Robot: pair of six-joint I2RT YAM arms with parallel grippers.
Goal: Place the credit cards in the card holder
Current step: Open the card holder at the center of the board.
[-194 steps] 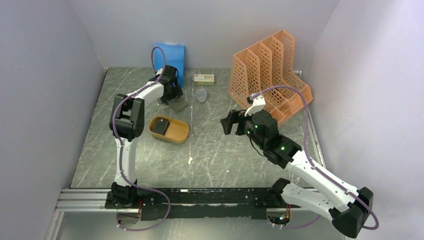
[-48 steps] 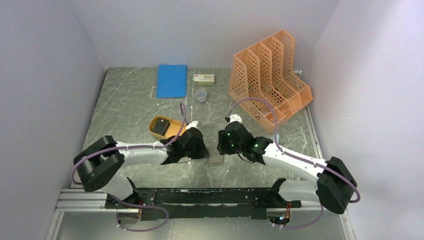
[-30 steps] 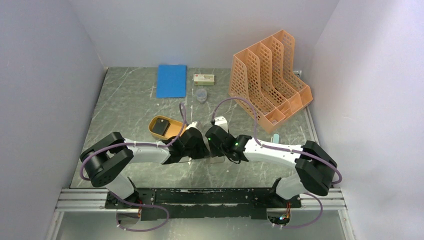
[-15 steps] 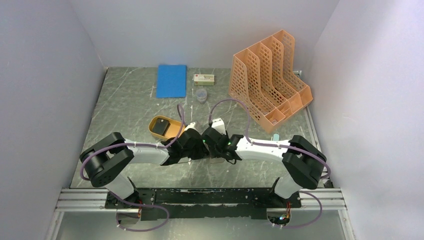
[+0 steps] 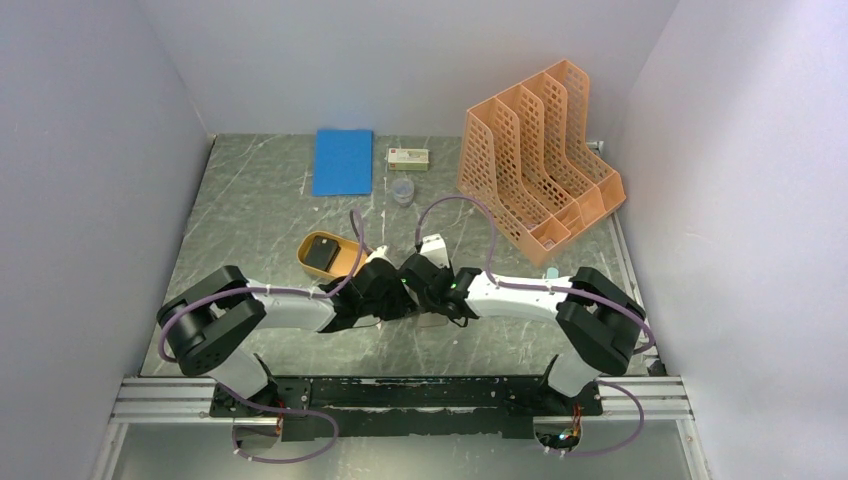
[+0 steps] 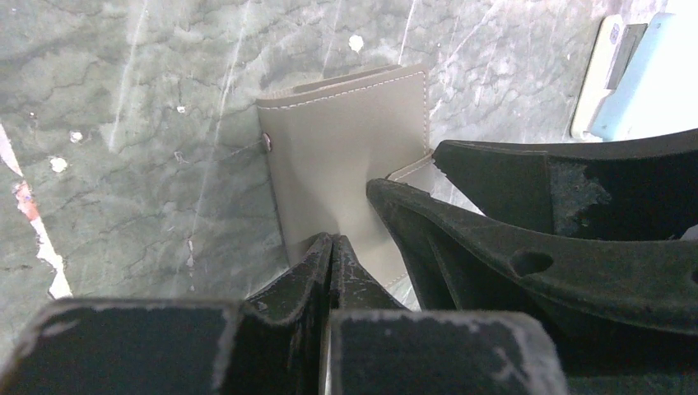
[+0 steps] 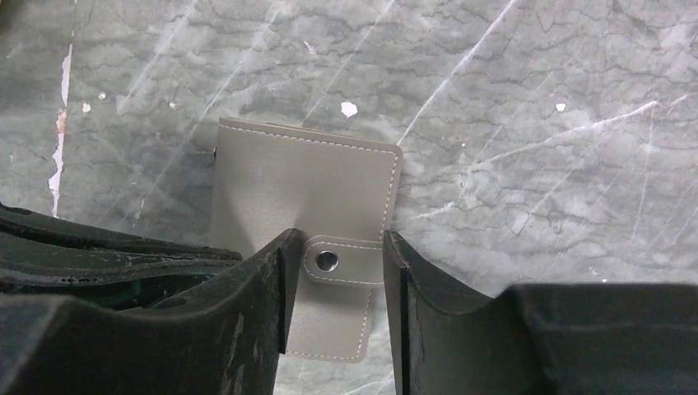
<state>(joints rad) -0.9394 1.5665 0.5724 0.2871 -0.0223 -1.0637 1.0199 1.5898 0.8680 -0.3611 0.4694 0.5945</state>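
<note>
Office items on a grey marbled desk (image 5: 250, 200).
A blue notebook (image 5: 342, 161) lies flat at the back, with a small box (image 5: 408, 157) and a clear cup (image 5: 402, 191) to its right. An orange perforated file rack (image 5: 535, 150) stands far right. An orange oval tray (image 5: 345, 252) sits nearer, left of centre.

No words or numbers are showing big enough to read. The small pale flat box (image 5: 408, 157) lying at the back of the grey marbled table (image 5: 260, 200) is showing a little red mark, but it is looking too tiny to read.
</note>
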